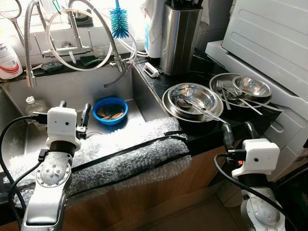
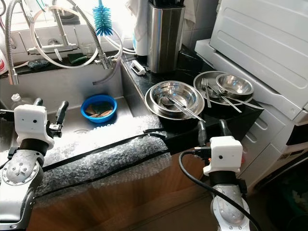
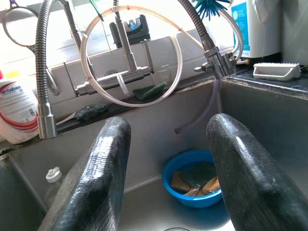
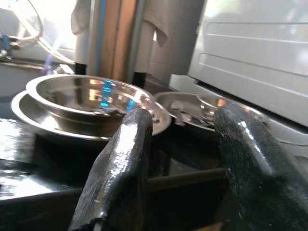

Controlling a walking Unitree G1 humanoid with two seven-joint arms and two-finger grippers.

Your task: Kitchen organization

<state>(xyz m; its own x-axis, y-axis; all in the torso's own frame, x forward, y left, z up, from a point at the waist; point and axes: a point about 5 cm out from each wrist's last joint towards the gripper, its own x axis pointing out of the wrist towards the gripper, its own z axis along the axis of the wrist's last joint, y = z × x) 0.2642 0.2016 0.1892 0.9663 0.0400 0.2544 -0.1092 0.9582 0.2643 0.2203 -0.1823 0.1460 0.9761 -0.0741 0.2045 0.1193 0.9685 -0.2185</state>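
Observation:
A stack of steel bowls [image 1: 192,98] with spoons in it sits on the black counter, right of the sink. Behind it to the right is a steel plate with a smaller bowl [image 1: 251,86] and forks. A blue bowl [image 1: 110,110] holding scraps lies in the sink [image 1: 72,89]. My left gripper [image 1: 74,109] hovers open over the sink's near side, pointing toward the blue bowl [image 3: 195,178]. Just above the counter's front edge, my right gripper [image 1: 237,132] stands open in front of the steel bowls [image 4: 91,96], holding nothing.
Bubble wrap [image 1: 134,154] covers the counter's front edge. A steel knife block [image 1: 179,36], a blue bottle brush [image 1: 118,21] and hose faucets [image 1: 77,43] stand at the back. A small bottle [image 1: 32,103] lies in the sink's left. A white appliance [image 1: 269,38] borders the right.

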